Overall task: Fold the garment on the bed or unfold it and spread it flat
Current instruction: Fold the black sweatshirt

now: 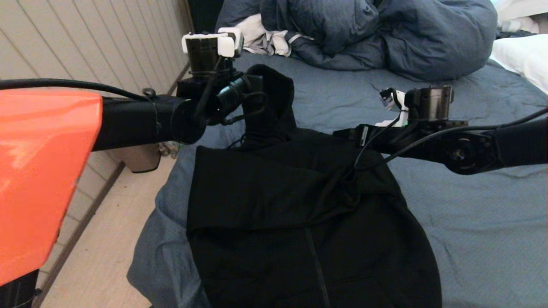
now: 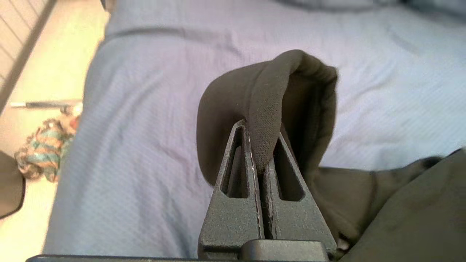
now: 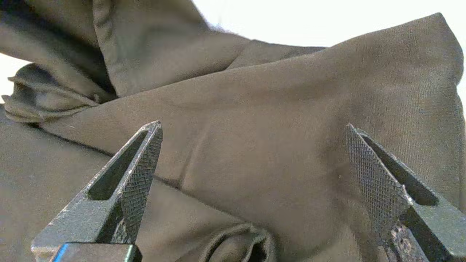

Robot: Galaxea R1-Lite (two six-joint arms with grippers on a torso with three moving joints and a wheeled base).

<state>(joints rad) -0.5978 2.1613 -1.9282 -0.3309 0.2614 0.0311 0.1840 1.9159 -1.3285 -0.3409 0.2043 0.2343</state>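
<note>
we list: left tool (image 2: 262, 160) clamped on lifted garment (image 2: 269, 94) fold; right tool (image 3: 251, 160) spread wide over garment on bed (image 1: 471, 214).

head: high, downward | wrists: close | shared: garment (image 1: 299, 222)

Garment (image 1: 299, 222): plain black, no print (reads dull brownish-grey in both wrist views). Bed (image 1: 471, 222) sheet: blue-grey, plain. Duvet (image 1: 385, 34): dark blue. Cloth (image 1: 265, 36) beside it: white-grey. Robot shell (image 1: 38, 171): bright orange. Arms: black. Floor (image 1: 102, 248): pale wood. Bundle (image 2: 43, 147) on floor: teal and orange stripes.
</note>
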